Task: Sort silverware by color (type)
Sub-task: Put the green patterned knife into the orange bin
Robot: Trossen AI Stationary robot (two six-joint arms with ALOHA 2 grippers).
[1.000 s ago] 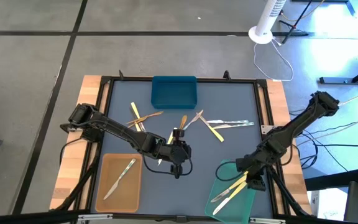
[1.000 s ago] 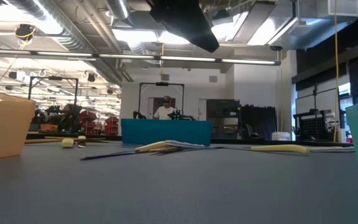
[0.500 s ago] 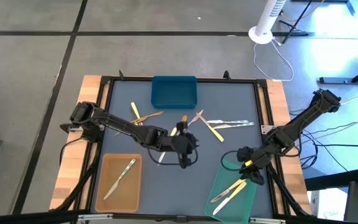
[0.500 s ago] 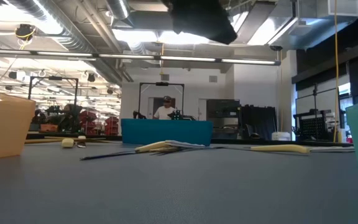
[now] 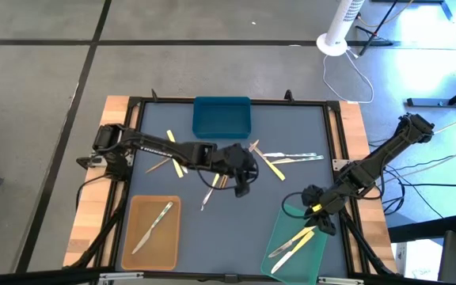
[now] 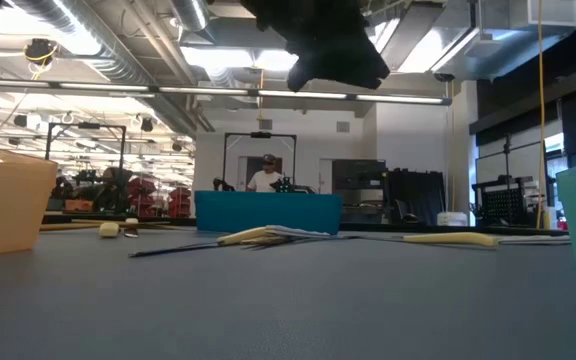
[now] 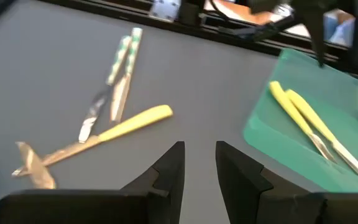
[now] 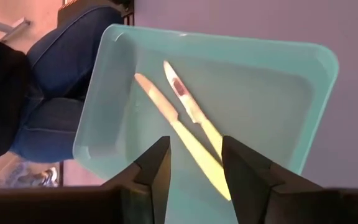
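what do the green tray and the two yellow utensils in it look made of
Green tray: likely plastic, since its walls look translucent and softly glossy with rounded moulded corners. Yellow utensils: metal blades; handles probably plastic too, with an even pale yellow, matte surface, though painted or coated wood can't be excluded.

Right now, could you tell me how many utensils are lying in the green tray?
2: both pale yellow, lying side by side in the green tray, one yellow utensil beside the other. None seems hidden.

Two pale yellow utensils (image 5: 293, 242) flat in the table's near-right corner, silvery one (image 5: 152, 226) near-left, the remaining silverware (image 5: 269, 161) scattered mid-table
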